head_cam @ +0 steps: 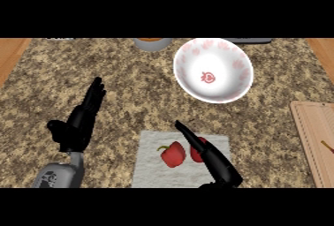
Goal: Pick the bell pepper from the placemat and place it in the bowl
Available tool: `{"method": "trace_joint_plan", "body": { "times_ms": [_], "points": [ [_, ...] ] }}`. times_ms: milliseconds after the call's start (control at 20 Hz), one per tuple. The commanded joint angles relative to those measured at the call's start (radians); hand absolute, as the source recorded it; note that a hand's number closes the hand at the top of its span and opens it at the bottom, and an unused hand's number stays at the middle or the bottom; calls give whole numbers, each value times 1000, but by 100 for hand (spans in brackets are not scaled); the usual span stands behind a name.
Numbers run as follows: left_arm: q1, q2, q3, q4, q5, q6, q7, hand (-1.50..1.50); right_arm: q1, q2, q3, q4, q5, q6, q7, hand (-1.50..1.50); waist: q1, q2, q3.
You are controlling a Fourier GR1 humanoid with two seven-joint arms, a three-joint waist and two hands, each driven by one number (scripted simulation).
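Right robot hand (218,165) is hanging over the placemat (149,170) with its fingers straight and pointing up and to the left. It's wide open and not holding anything. The pepper (172,154) is lying on the placemat right next to that long finger. Red is also peeking out on the finger's other side, and I can't tell if that's the same pepper or a second bit. Left robot hand (81,121) is just resting open at the left, fingers up.

My take on the grab: the hand is sitting to the right of the pepper rather than around it, so it's probably needing to shift a bit left, get thumb and fingers on opposite sides, and only then curl in. Closing from where it is now looks likely to nudge the pepper across the mat.

Containers: the white bowl (189,55) with the red pattern is sitting further up the bench (117,66), well apart from the mat, with nothing showing inside it but its own print. A grey pot (153,44) at the far edge is showing something orange in it, mostly cut off.
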Motion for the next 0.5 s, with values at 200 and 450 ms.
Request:
{"method": "trace_joint_plan", "body": {
  "times_ms": [200,450],
  "points": [
    [-120,-24,42,68,-11,-15,70,0,-76,43,32,176,73,-128,-66,-150,-1,1,0],
    [29,-6,25,-18,-19,-49,13,0,-81,44,82,233,184,-217,-12,-150,5,0,0]
  ]
}}
